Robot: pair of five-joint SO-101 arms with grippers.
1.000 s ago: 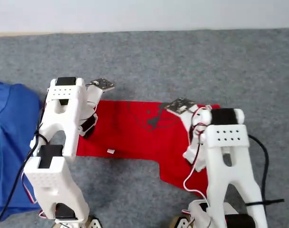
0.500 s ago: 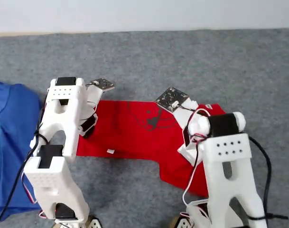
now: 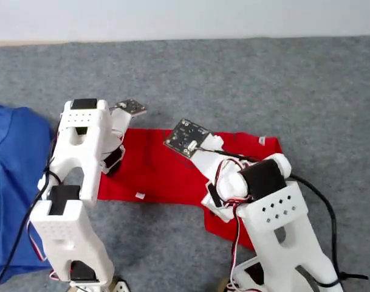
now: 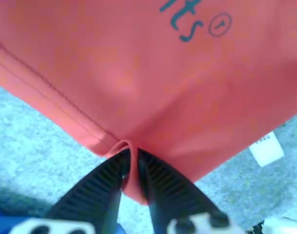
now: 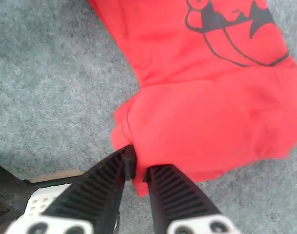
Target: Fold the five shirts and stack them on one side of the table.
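A red shirt (image 3: 160, 170) with a dark print lies partly folded across the middle of the grey table. My left gripper (image 4: 130, 156) is shut on a pinch of the red shirt (image 4: 138, 73) at its left edge, under the left arm (image 3: 81, 152). My right gripper (image 5: 137, 163) is shut on a bunched fold of the red shirt (image 5: 197, 122). The right arm (image 3: 257, 188) leans left over the shirt's middle, hiding the cloth beneath it.
Blue shirts (image 3: 14, 182) lie at the table's left edge, one showing a lighter turquoise part. Bare grey table (image 3: 233, 79) stretches behind the red shirt and to its right. A white wall runs along the back.
The right arm has swung left across the red shirt, carrying the held cloth with it. The shirt's right part now lies differently. The left arm has not moved.
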